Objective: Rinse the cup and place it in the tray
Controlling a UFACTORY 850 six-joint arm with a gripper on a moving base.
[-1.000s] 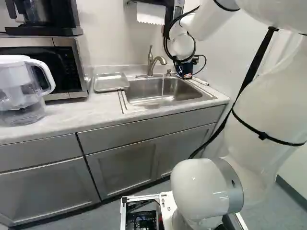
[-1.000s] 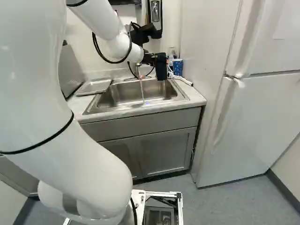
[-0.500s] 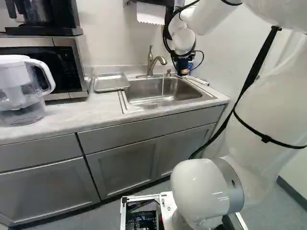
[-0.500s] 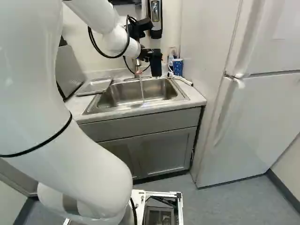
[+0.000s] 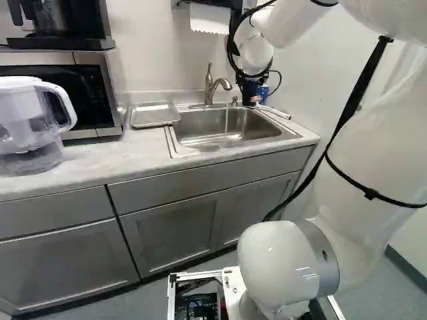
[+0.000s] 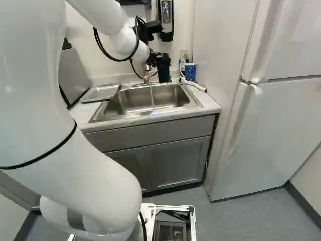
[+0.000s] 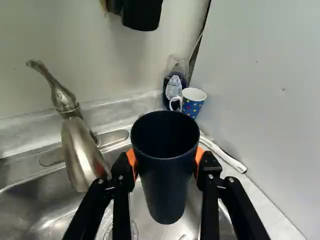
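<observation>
Wrist view showed the black two-fingered gripper [image 6: 159, 61] clasping a dark tapered cup [image 7: 167, 185]; water [image 6: 152, 95] ran into the steel sink [image 5: 200, 124]; a metal tray [image 5: 155, 115] lay on pale countertop [image 5: 113, 160].

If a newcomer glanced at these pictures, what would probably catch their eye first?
Probably the big glossy white robot arm, filling the right side of the left base view. Next, the tall dark cup, held upright between the orange pads of the black two-fingered gripper, over the stainless-steel sink. Then the thin stream of water running from the brushed-metal faucet beside the cup into the sink.
</observation>
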